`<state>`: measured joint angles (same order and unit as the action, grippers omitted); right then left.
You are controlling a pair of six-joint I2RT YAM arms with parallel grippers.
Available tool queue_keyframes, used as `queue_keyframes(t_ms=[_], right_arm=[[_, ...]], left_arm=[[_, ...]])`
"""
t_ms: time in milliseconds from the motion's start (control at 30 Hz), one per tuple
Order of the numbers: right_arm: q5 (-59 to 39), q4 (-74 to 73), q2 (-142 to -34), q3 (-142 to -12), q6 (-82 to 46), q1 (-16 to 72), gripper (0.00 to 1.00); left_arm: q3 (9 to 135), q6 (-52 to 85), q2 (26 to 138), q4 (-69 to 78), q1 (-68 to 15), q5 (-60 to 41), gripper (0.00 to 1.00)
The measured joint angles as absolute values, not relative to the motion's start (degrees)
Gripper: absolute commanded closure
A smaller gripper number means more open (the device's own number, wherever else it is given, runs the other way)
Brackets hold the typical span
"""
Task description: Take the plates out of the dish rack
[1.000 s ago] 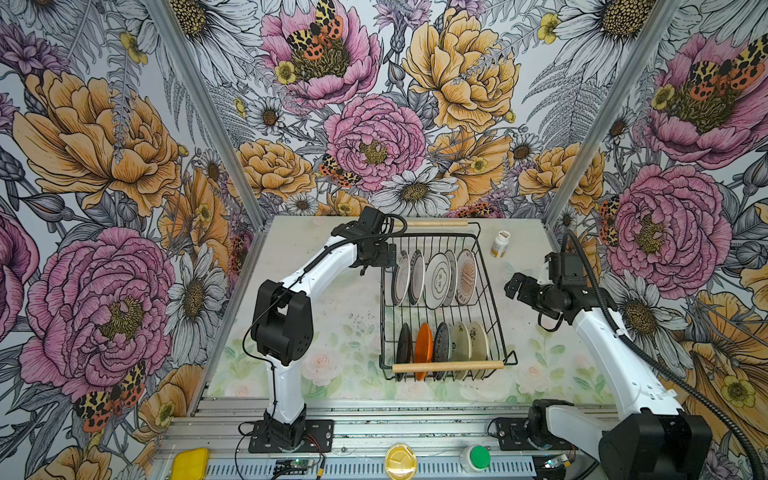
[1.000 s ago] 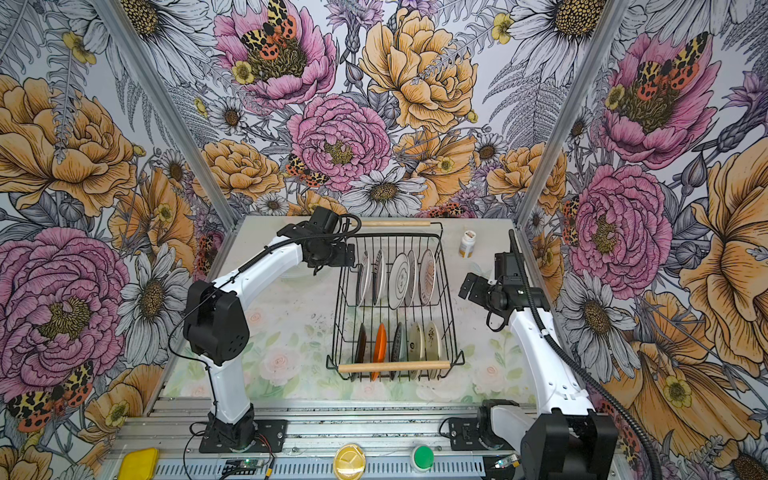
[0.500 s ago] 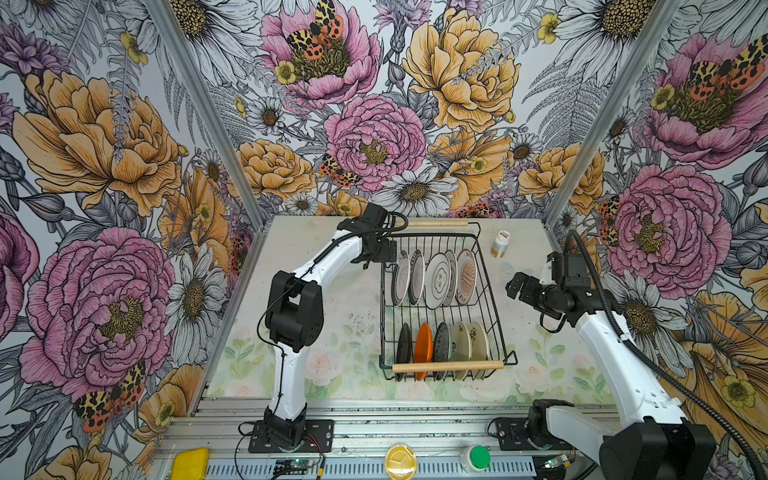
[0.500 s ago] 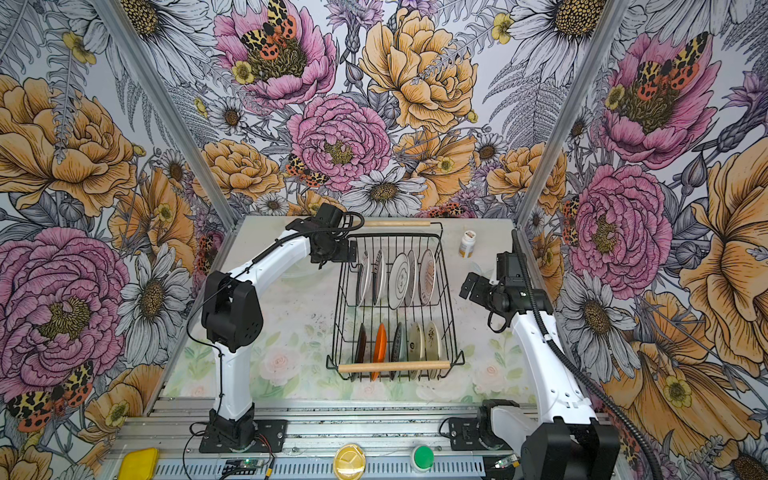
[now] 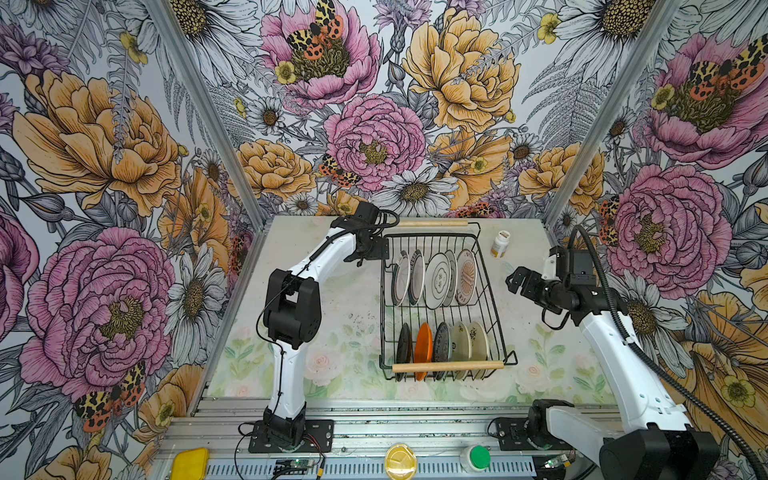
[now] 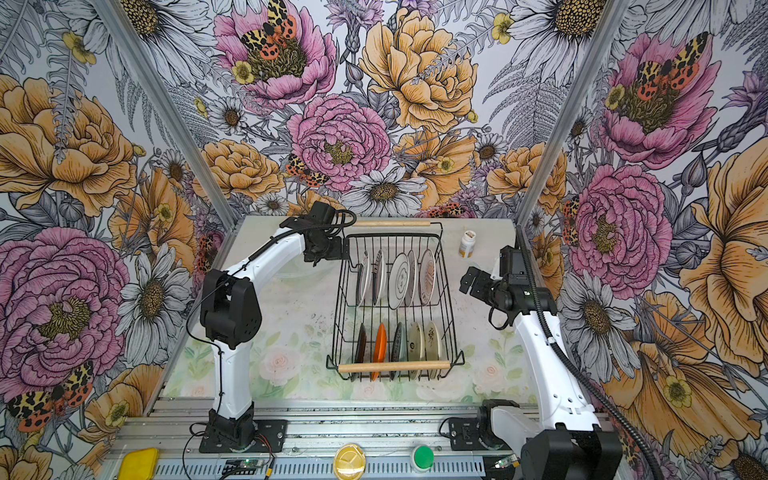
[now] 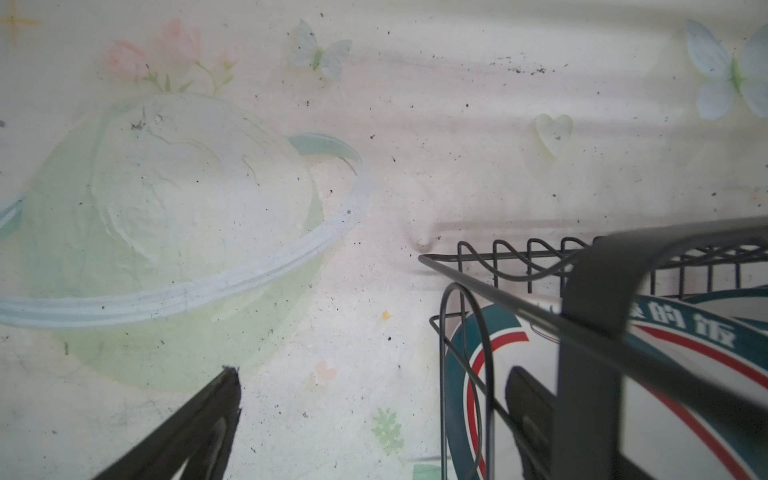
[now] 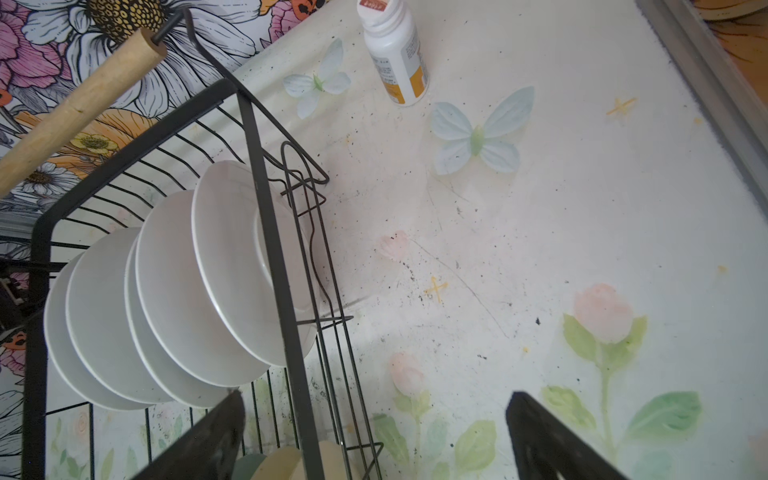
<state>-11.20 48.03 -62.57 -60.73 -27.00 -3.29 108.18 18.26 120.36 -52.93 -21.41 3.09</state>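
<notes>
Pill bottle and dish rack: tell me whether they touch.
Apart. The right wrist view shows a stretch of table between the pill bottle and the dish rack.

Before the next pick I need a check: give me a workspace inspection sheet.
Surface: floral table, speckled with dark grit.
Job's things: dish rack holds the plates upright in two rows; none out.
Clutter: pill bottle upright beyond the rack's far right corner.
Grippers: left gripper open at rack's far left corner; right gripper open beside rack's right side; both empty.
Cables: black conduit on right arm, clear of rack.
Surroundings: floral walls; green button on front rail.
</notes>
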Motion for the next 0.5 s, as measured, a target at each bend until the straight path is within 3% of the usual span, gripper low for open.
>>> queue_keyframes(t_ms=[500], right_arm=[[-12.49, 47.94, -60.07, -63.33, -26.89, 2.66, 0.01]], left_arm=[[107.44, 19.99, 121.47, -52.77, -19.16, 1.39, 0.01]])
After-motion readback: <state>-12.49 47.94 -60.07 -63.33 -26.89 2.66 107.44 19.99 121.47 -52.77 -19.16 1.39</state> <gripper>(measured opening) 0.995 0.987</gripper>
